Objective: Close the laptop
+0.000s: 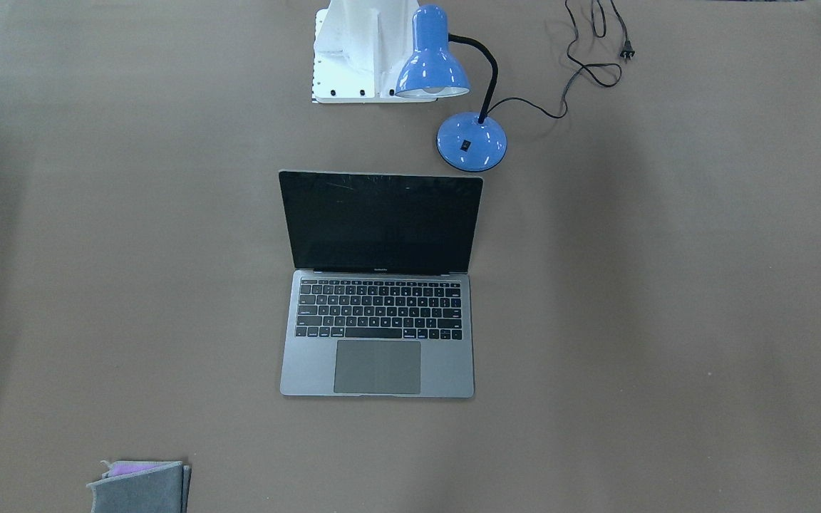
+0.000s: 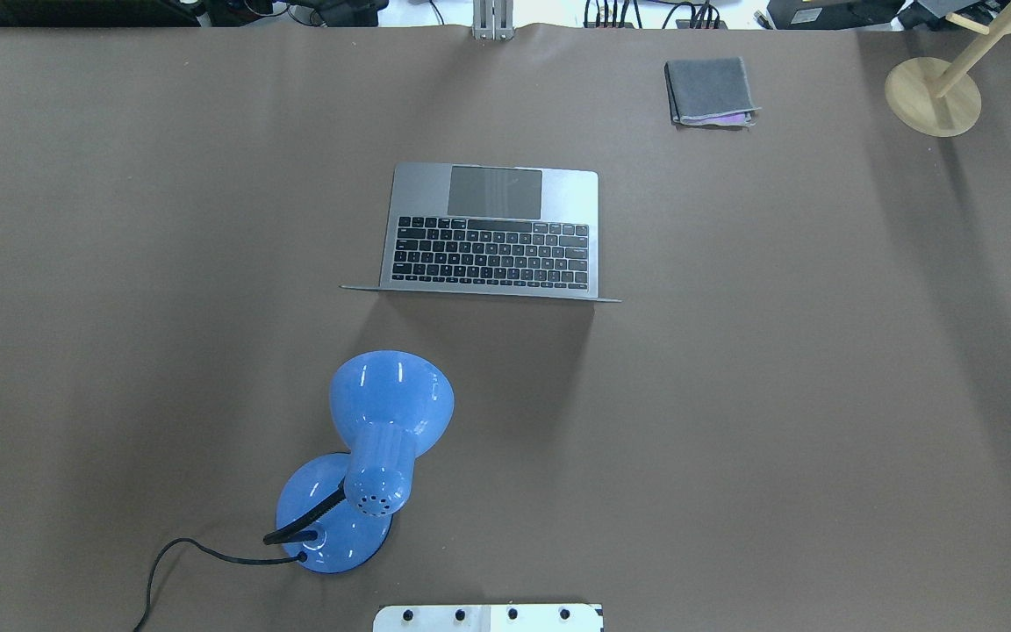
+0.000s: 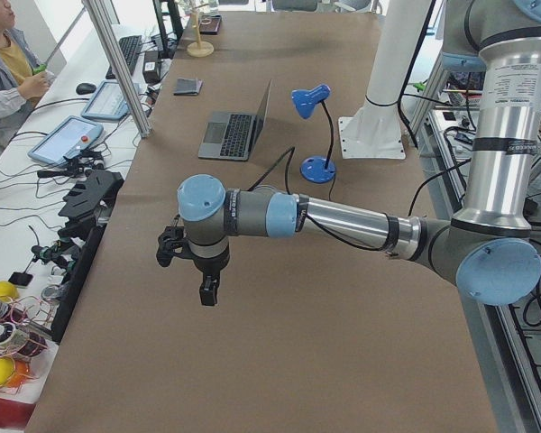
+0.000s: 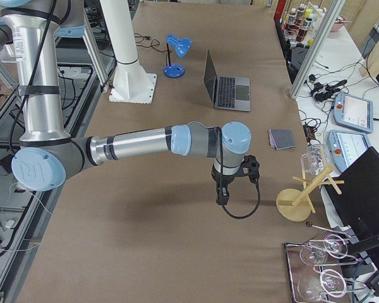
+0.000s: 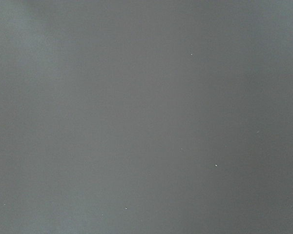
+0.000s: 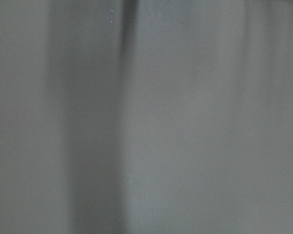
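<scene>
Blue desk lamp (image 2: pixel 391 395), folded grey cloth (image 2: pixel 709 90) and wooden stand (image 2: pixel 931 96) on brown table (image 2: pixel 821 395)

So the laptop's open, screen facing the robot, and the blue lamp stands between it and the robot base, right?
Not quite. The laptop is open, but its screen faces away from the robot, toward the operators' side, as the exterior front-facing view shows. The blue lamp does stand between it and the robot base.

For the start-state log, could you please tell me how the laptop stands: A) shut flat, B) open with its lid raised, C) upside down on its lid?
B: the laptop shows its keyboard and a raised black screen, and its lid stands edge-on in the overhead view.
</scene>
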You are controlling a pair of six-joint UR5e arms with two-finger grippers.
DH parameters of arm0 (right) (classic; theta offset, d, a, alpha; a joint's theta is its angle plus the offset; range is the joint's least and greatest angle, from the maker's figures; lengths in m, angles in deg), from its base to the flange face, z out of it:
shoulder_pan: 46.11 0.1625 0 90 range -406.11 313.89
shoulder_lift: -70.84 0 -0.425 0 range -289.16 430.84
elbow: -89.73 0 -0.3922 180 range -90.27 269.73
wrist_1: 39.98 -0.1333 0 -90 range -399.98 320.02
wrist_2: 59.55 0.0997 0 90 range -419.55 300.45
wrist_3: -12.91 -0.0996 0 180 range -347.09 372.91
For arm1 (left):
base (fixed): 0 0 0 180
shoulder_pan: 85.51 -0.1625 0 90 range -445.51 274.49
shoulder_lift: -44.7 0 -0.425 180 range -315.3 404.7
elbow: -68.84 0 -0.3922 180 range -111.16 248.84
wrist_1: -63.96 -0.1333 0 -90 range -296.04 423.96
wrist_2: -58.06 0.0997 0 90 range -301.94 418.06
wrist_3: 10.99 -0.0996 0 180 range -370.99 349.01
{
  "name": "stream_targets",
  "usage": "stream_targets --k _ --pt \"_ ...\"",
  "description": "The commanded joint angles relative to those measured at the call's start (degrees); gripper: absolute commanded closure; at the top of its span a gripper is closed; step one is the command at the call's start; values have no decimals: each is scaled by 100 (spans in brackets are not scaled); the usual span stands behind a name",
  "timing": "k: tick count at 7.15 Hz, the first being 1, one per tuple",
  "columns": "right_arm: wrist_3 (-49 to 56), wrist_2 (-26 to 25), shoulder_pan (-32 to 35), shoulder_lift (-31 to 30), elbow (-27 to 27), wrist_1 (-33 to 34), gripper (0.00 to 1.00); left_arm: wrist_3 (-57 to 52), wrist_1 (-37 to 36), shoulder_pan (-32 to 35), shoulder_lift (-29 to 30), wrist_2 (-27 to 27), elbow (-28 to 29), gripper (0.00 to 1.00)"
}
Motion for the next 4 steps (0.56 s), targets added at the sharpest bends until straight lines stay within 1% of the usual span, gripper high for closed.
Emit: stream_targets --k 1,4 --pt "-9 9 1 -4 53 4 0 0 8 -7 -100 18 -124 2" --pt "-18 26 1 -48 88 5 0 0 70 -60 -329 -26 -256 2"
